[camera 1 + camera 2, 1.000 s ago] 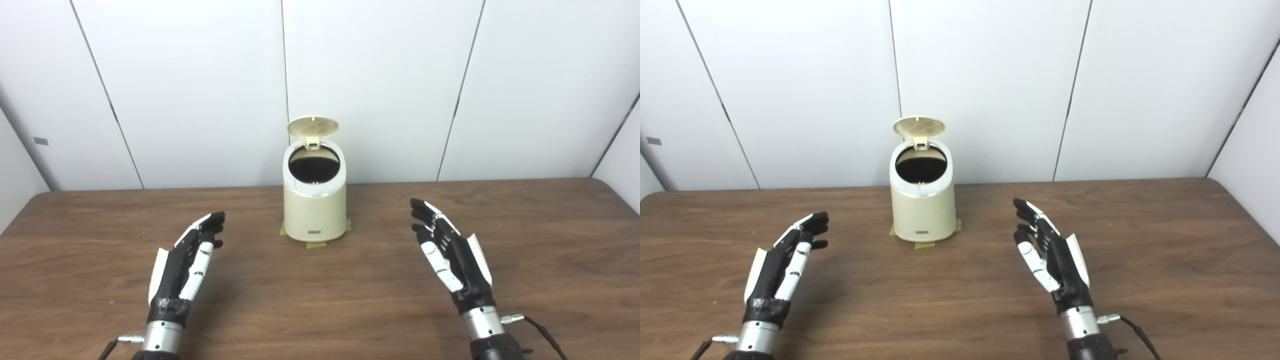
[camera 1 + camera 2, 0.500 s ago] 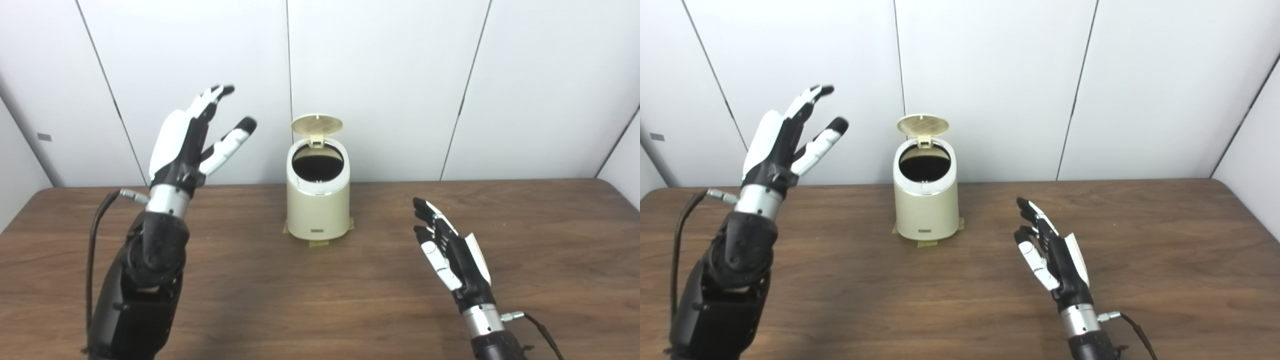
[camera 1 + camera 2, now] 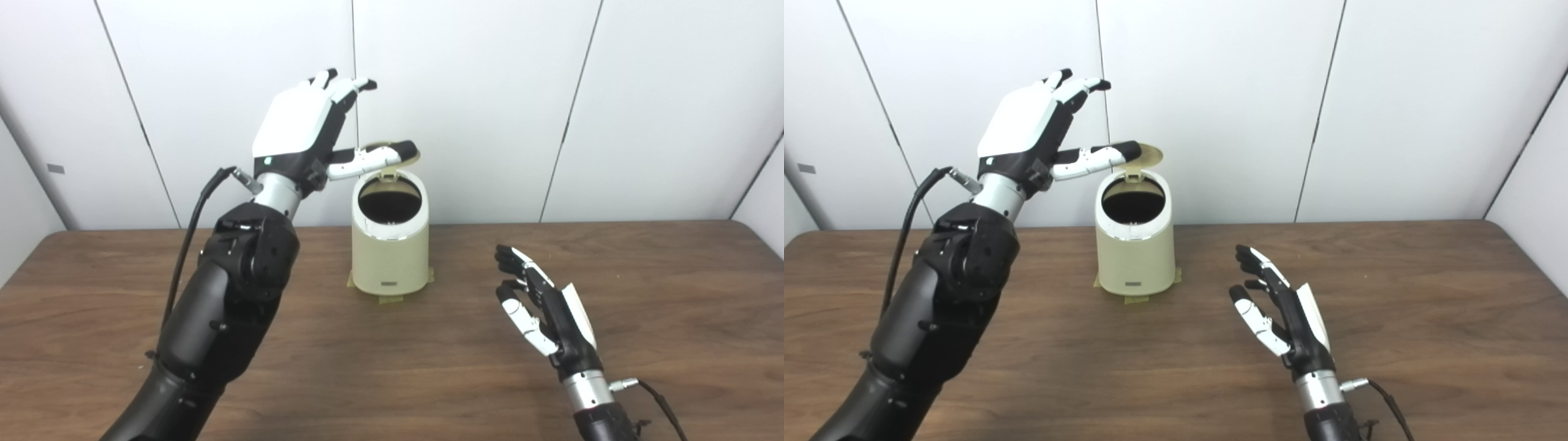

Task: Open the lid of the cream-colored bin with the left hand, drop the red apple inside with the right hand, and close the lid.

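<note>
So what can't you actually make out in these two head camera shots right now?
- Inside of the bin: the opening is just dark in both views, so no apple shows.
- Lid: the left hand and its thumb cover most of it in both views; contact can't be judged.
- Small label low on the bin's front: too small to read.
- Right hand: open, its forearm cut off by the bottom edge.

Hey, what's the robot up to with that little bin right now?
The left hand is raised beside the cream-colored bin, fingers spread, thumb reaching across the upright lid. The lid is open and the bin's mouth looks dark; no apple is visible anywhere. The right hand hovers open and empty over the wooden table, to the bin's right. It looks set to close the lid.
</note>
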You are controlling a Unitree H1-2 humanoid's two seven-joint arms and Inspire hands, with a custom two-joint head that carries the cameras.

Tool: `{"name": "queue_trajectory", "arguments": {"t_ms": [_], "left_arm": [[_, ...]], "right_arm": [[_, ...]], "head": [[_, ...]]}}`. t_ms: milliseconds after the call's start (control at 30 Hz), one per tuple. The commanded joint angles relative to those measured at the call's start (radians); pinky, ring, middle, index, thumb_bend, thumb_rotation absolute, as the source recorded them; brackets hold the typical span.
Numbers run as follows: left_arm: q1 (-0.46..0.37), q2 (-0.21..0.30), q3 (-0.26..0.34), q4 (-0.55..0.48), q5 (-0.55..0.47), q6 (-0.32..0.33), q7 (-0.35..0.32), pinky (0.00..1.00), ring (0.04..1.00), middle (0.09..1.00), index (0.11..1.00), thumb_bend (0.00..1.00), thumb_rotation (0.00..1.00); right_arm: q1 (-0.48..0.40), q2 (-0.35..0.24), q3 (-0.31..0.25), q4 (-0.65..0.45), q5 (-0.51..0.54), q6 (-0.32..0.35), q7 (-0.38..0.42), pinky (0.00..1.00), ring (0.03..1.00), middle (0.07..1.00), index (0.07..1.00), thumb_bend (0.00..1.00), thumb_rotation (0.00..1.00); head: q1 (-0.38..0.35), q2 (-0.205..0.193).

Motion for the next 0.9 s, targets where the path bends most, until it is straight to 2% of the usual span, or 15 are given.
{"name": "queue_trajectory", "arguments": {"t_ms": [0, 167, 300, 633, 867], "left_arm": [[-0.072, -0.004, -0.009, 0.015, 0.044, 0.009, -0.018, 1.00, 1.000, 0.875, 0.863, 0.97, 1.00], [-0.108, -0.014, -0.054, 0.068, 0.104, 0.008, -0.076, 1.00, 1.000, 0.867, 0.851, 1.00, 1.00], [-0.119, -0.033, -0.080, 0.107, 0.127, -0.010, -0.079, 1.00, 1.000, 0.866, 0.849, 1.00, 1.00], [-0.120, -0.054, -0.082, 0.120, 0.138, -0.009, -0.114, 1.00, 1.000, 0.884, 0.864, 1.00, 1.00], [-0.117, -0.056, -0.079, 0.132, 0.142, -0.014, -0.101, 1.00, 1.000, 0.883, 0.855, 1.00, 1.00]], "right_arm": [[-0.012, 0.002, 0.000, 0.006, -0.004, -0.013, -0.010, 0.73, 0.831, 0.846, 0.844, 0.28, 0.84], [-0.011, 0.002, 0.005, 0.003, -0.020, 0.006, -0.010, 0.73, 0.833, 0.845, 0.843, 0.32, 0.87], [-0.013, 0.008, 0.007, 0.006, -0.020, 0.017, -0.011, 0.73, 0.827, 0.840, 0.840, 0.34, 0.87], [-0.014, 0.003, 0.021, -0.002, -0.028, 0.036, -0.004, 0.72, 0.815, 0.837, 0.844, 0.30, 0.84], [-0.015, 0.000, 0.026, 0.000, -0.033, 0.031, -0.005, 0.71, 0.810, 0.834, 0.842, 0.29, 0.81]], "head": [[-0.001, 0.001], [-0.001, -0.001], [-0.003, -0.007], [-0.007, -0.007], [-0.008, -0.008]]}}
